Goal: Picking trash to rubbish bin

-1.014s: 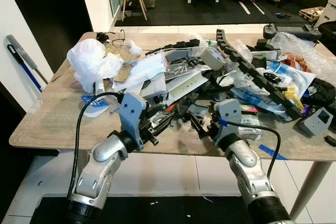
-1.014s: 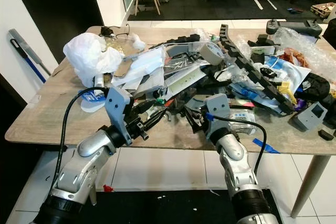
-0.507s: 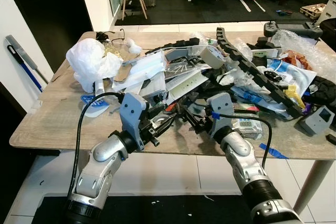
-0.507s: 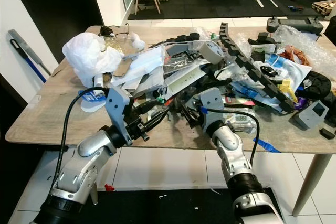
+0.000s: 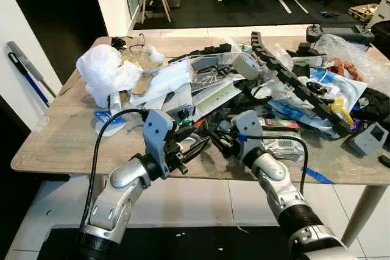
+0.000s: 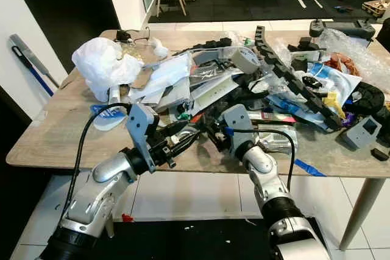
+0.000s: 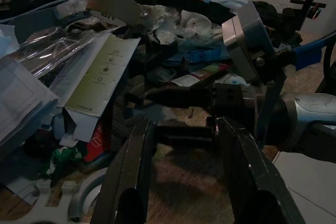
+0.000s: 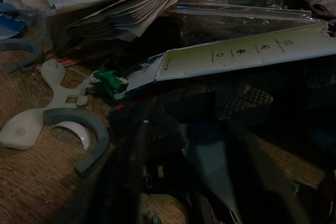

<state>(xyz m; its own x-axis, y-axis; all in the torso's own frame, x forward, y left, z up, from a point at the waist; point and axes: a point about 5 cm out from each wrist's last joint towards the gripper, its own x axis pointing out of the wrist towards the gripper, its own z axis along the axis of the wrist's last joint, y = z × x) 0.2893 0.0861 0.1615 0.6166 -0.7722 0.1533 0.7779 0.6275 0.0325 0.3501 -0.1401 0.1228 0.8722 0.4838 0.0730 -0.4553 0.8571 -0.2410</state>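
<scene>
Now both grippers nose into the near edge of the trash heap, and no rubbish bin can be seen from where I stand.

Over the wooden table, the left gripper points rightward at the clutter with its fingers spread a moderate way, nothing between them, seemingly lining up for a grab. The right gripper comes in from the opposite side, tips buried among dark scraps; whether it is parted or closed I cannot tell. A white-green carton flap and a grey horseshoe-shaped piece lie just beside it. The white plastic bag sits well apart, untouched.
</scene>
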